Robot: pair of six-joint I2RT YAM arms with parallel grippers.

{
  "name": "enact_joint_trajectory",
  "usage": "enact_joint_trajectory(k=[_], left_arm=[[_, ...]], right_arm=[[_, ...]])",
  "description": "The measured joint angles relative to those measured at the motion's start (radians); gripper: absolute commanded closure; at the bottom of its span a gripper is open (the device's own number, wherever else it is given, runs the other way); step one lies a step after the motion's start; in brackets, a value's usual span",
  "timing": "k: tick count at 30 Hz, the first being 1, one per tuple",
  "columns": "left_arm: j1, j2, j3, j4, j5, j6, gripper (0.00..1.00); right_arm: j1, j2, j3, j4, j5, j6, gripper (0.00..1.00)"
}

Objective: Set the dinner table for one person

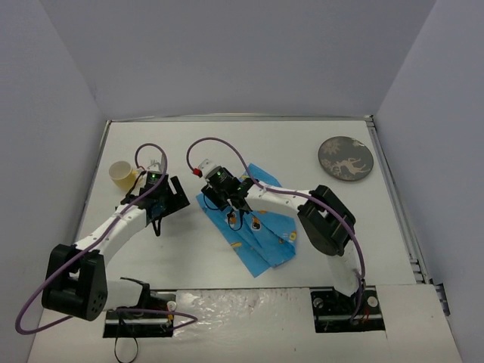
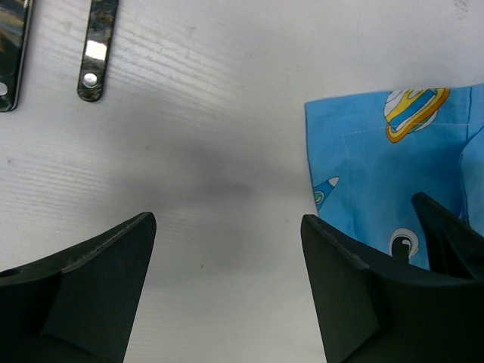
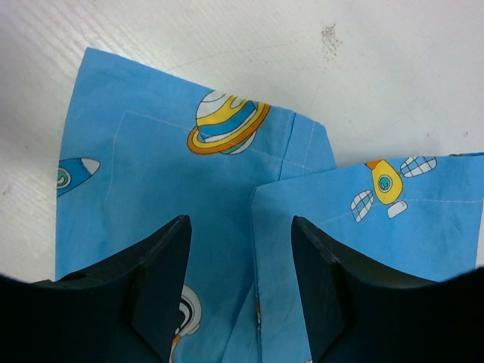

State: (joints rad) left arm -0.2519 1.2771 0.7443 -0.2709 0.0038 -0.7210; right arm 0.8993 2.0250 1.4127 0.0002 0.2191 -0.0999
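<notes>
The white dinner table (image 1: 295,140) carries a blue space-print placemat (image 1: 261,227) that lies skewed near the middle, with one flap folded over itself (image 3: 363,227). My right gripper (image 1: 221,200) hovers open just above the placemat's far-left corner, its jaws (image 3: 240,227) straddling the edge of the fold. My left gripper (image 1: 175,198) is open and empty over bare table (image 2: 227,174) just left of the placemat's corner (image 2: 378,166). A dark patterned plate (image 1: 345,157) sits at the far right. A yellow cup (image 1: 121,174) sits at the far left.
Two dark cutlery handles (image 2: 97,53) lie on the table beyond my left gripper, near the cup; they show faintly in the top view (image 1: 155,162). My right gripper's finger (image 2: 446,234) shows at the right edge of the left wrist view. Grey walls close in the table.
</notes>
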Motion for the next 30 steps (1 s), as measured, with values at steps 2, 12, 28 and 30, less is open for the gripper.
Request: enact_joint_trajectory(k=[2,12,28,30], left_arm=[[0.011,-0.016,-0.014,-0.004,-0.002,-0.002,0.26],[0.023,-0.021,-0.022,-0.007,-0.001,-0.010,0.26],[0.023,0.019,-0.021,0.015,0.061,-0.012,0.26],[0.020,0.045,-0.011,0.020,0.079,-0.012,0.25]], right_arm=[[0.002,0.019,0.012,0.006,0.024,-0.007,0.54],[0.005,0.066,0.045,0.021,0.103,-0.029,0.69],[-0.010,0.051,0.027,0.042,0.175,-0.040,1.00],[-0.018,0.021,-0.005,0.040,0.175,-0.036,1.00]])
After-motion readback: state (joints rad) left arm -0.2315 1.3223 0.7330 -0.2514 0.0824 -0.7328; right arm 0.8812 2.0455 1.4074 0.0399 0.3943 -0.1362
